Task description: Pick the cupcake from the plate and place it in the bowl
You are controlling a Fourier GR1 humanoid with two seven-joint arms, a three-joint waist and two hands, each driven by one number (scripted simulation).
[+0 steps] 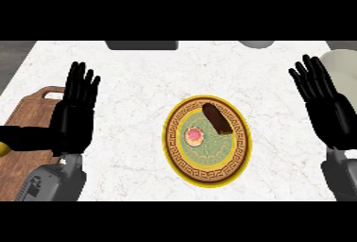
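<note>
When going for cupcake (194,136), left of centre on plate (180,163), just beside dark bar (216,118): drop right hand (324,106) from above, curl round sides, clear the bar. Open now, fingers straight; left hand (77,108) likewise, at rest.

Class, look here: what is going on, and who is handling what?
Nothing is being handled yet. Both hands are open with fingers up, the left hand at the left, the right hand at the right. The pink-topped cupcake lies untouched on the patterned plate between them. The pale bowl sits at the right edge.
</note>
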